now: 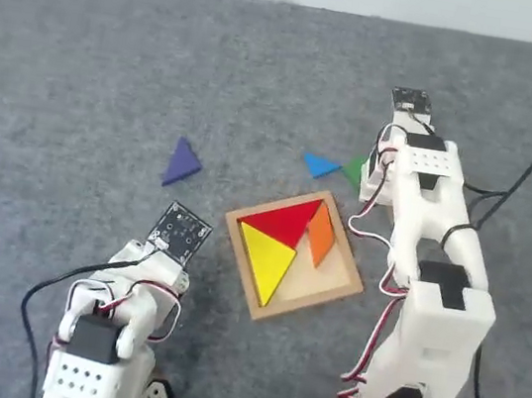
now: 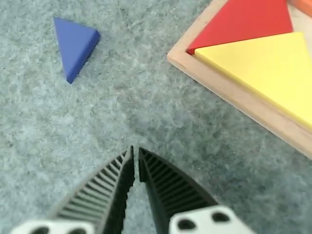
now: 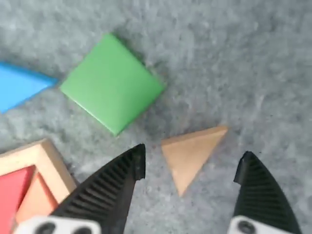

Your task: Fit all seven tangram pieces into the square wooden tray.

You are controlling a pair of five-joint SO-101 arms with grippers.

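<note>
Wooden square tray (image 1: 322,281) lay near the middle of the grey, felt-covered desk (image 1: 86,62), turned so that one corner pointed toward the far edge. Three pieces sat inside it: a red triangle (image 1: 288,220) in the far corner, a yellow triangle (image 1: 267,259) touching the red one along the side nearer the desk's left edge, and an orange piece (image 1: 321,235) against the side nearer the right edge. Part of the tray floor toward the near right side was bare.

Four pieces lay loose on the felt. A violet triangle (image 1: 183,162) lay well apart from the tray, toward the far left. A blue triangle (image 1: 319,165) and a green square (image 1: 354,168) lay just beside each other beyond the tray's far corner. A tan triangle (image 3: 191,153) lay flat near the green square, apart from it.

The left gripper (image 2: 135,151) hung low over bare felt between the violet triangle and the tray's left rim. Its jaws were closed almost to touching, with only a thin slit between the ribbed fingers, and they held nothing.

The right gripper (image 3: 193,152) stood over the tan triangle with its jaws spread wide, one finger on either side of the piece. Neither finger touched it, and the piece was not gripped.
</note>
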